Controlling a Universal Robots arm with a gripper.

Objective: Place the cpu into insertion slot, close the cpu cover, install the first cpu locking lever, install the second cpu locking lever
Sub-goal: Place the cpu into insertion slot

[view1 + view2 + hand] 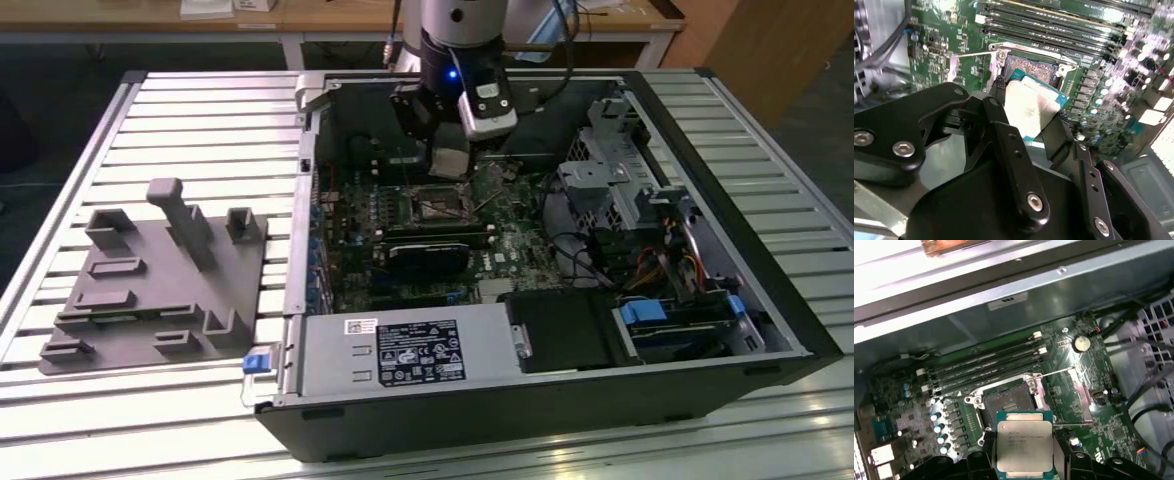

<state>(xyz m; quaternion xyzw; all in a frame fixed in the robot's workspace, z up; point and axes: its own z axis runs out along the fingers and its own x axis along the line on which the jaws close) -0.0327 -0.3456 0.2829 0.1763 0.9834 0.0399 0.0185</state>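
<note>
My gripper (1024, 462) is shut on the cpu (1024, 440), a square chip with a pale silver top and a teal edge, held by two opposite sides between black fingers (1004, 135). The cpu (1031, 107) hangs tilted just above and short of the insertion slot (1006, 405), whose dark recessed centre lies bare. The cpu cover (1040, 392), a silvery frame with a cut-out centre, is swung open flat beside the slot. In the exterior view the gripper (451, 158) hovers over the slot (434, 205) inside the open computer case.
Memory slots (984, 365) run along one side of the slot. A black rectangular card (430, 255) lies in front of it, with drive cages and cables (627, 200) at the exterior view's right. A grey fixture (154, 290) sits outside the case on the slatted table.
</note>
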